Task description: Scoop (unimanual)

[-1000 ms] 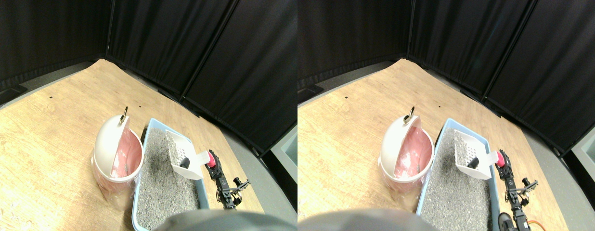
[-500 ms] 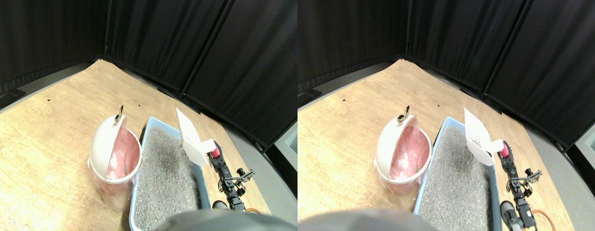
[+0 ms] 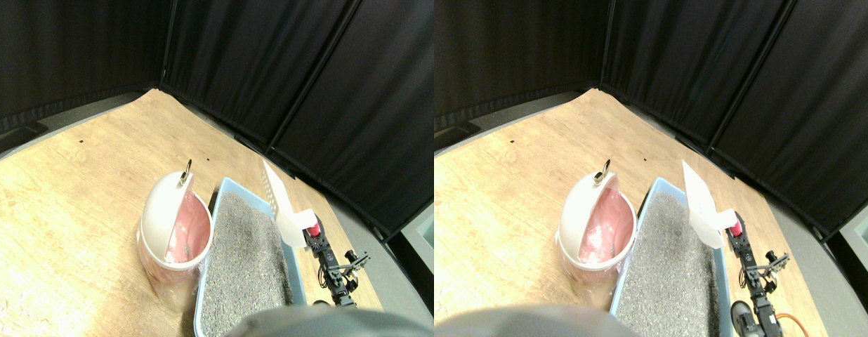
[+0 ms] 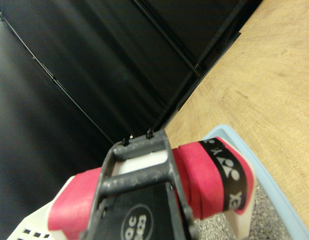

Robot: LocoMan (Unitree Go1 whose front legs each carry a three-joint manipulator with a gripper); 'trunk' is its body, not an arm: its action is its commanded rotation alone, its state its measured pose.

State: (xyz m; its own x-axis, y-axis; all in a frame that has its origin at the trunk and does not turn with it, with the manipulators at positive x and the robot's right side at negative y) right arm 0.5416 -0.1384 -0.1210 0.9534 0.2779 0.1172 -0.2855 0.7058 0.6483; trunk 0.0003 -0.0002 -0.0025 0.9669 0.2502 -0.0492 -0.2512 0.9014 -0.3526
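- One light wooden floor with visible grain, fenced at the back by black pleated curtain panels
- One pale blue rectangular plastic litter tray filled with coarse grey granular litter; its near end is cut off by the picture's lower edge
- One white round plastic bin with a pink bag liner, touching the tray's left side; its domed white swing lid stands tilted open, with a small metal ring on top; what lies inside the bin is hard to make out
- One white slotted plastic scoop, lifted clear of the litter and standing steeply on edge above the tray's right rim; any load in it cannot be made out
- One red wrapped scoop handle, thick and soft-looking, with a black printed band
- One right gripper, dark open metal frame; in the wrist view its jaw lies against the red handle, and the jaws look clamped round it, though the gap itself is hidden
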